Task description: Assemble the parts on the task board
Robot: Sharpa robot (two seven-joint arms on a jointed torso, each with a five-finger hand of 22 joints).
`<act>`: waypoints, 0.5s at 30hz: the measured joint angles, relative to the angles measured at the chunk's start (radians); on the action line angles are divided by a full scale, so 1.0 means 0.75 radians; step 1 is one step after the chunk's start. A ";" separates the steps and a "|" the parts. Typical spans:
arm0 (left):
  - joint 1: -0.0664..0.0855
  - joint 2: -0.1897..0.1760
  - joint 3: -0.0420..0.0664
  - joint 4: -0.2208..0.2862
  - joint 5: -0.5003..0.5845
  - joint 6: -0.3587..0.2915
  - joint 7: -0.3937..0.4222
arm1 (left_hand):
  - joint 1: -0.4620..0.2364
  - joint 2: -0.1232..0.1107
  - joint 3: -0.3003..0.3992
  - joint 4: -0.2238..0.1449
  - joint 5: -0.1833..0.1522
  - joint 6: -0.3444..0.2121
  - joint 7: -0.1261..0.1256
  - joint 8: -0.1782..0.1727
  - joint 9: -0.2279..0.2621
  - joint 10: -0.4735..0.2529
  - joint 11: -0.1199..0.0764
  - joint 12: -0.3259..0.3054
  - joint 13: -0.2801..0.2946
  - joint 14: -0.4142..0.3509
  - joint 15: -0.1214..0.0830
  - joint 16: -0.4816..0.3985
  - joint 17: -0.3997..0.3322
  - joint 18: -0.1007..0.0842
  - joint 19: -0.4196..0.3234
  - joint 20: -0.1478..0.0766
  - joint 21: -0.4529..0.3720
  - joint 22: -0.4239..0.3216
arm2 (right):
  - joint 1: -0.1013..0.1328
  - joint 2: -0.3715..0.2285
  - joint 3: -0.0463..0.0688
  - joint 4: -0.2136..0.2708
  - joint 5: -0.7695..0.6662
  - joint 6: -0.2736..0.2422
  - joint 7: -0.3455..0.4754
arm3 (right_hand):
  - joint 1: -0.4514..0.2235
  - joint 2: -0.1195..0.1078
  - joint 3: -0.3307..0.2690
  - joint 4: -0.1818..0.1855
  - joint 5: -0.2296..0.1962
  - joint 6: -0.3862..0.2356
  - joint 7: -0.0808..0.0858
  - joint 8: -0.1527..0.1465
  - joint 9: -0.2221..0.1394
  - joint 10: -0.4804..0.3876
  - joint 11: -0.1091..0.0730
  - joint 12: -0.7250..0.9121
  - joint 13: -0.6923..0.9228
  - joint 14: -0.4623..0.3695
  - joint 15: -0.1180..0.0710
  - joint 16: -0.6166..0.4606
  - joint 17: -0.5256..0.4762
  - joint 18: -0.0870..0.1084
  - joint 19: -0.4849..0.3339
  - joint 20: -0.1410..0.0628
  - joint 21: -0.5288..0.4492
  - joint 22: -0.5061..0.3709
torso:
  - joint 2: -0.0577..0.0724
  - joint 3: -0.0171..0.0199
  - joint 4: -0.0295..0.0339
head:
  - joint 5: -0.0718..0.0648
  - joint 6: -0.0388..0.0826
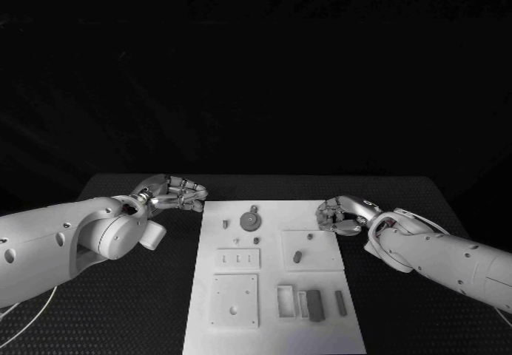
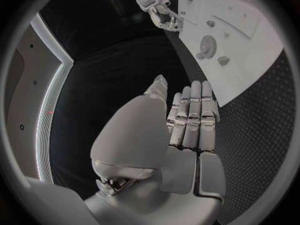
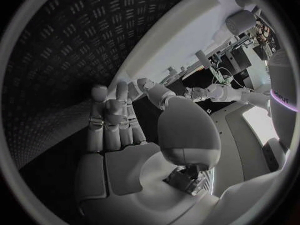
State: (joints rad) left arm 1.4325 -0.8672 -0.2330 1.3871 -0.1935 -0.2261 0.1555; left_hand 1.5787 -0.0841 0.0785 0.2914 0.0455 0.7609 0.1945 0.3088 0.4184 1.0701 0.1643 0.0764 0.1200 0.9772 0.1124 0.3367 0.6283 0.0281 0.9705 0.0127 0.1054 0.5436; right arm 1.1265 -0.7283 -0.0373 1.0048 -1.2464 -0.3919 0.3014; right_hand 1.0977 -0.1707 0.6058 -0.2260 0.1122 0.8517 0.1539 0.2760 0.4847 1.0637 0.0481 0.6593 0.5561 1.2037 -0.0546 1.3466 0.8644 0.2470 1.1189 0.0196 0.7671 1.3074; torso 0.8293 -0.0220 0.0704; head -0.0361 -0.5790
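A: Where is the task board point(image 1: 272, 325) lying?

B: It is lying in the middle of the black table point(image 1: 128, 310), running lengthwise away from the robot. The grey parts are sitting on it: a round gear point(image 1: 251, 220) is resting near the board's far end, a small peg point(image 1: 226, 222) is standing just beside the gear, and a dark bar point(image 1: 315, 305) is lying near the board's near end.

A: What is the left hand point(image 1: 176, 194) doing?

B: It is hovering just off the board's far corner on the robot's left, touching none of the parts. From the left wrist its fingers point(image 2: 190, 115) are lying straight and pressed side by side, gripping nothing.

A: And the right hand point(image 1: 343, 214)?

B: It is hanging at the board's opposite edge, level with the gear, fingers curling inward. In the right wrist view its fingers point(image 3: 112, 120) are lying side by side over the open palm, holding nothing.
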 measured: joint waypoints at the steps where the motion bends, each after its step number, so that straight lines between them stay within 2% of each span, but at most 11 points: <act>1: 0.000 0.000 0.000 0.000 0.000 0.000 0.000 | 0.000 0.000 0.000 0.000 0.000 0.000 0.000 0.000 0.000 0.000 0.000 0.000 0.000 0.000 0.000 0.000 0.000 0.000 0.000 0.000 0.000 0.000 | 0.000 0.000 0.000 0.000 0.000 -0.002 0.000 | 0.000 0.000 0.000 0.000 0.000 0.001 -0.001 0.000 0.000 0.002 -0.002 0.000 0.000 0.000 0.000 0.000 0.000 0.000 0.000 0.000 0.000 0.000 | 0.000 0.0000 0.0000 | 0.000 -0.001; 15: 0.000 -0.003 0.000 0.002 -0.001 0.003 -0.001 | 0.000 0.000 0.000 0.000 0.000 0.000 0.000 0.000 0.000 0.000 0.000 0.000 0.001 0.000 0.000 0.000 0.001 0.000 0.000 0.000 0.000 0.000 | -0.005 0.004 0.000 -0.002 0.000 -0.024 -0.001 | -0.014 0.014 -0.004 0.004 0.000 0.042 -0.016 0.023 0.015 0.024 -0.014 0.000 0.001 0.007 -0.014 0.000 0.003 0.003 0.005 -0.004 0.009 0.000 | 0.000 0.0004 -0.0009 | 0.002 -0.005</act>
State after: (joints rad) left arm 1.4323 -0.8696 -0.2328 1.3889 -0.1940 -0.2242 0.1552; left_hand 1.5787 -0.0841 0.0786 0.2914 0.0455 0.7610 0.1945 0.3088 0.4181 1.0701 0.1643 0.0764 0.1208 0.9773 0.1124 0.3367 0.6291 0.0281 0.9705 0.0127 0.1054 0.5437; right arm 1.1226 -0.7252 -0.0374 1.0034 -1.2464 -0.4099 0.3006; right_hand 1.0874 -0.1604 0.6030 -0.2233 0.1123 0.8829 0.1416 0.2933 0.4960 1.0815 0.0374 0.6592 0.5566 1.2093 -0.0647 1.3466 0.8664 0.2492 1.1228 0.0163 0.7737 1.3074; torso 0.8293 -0.0217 0.0697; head -0.0346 -0.5825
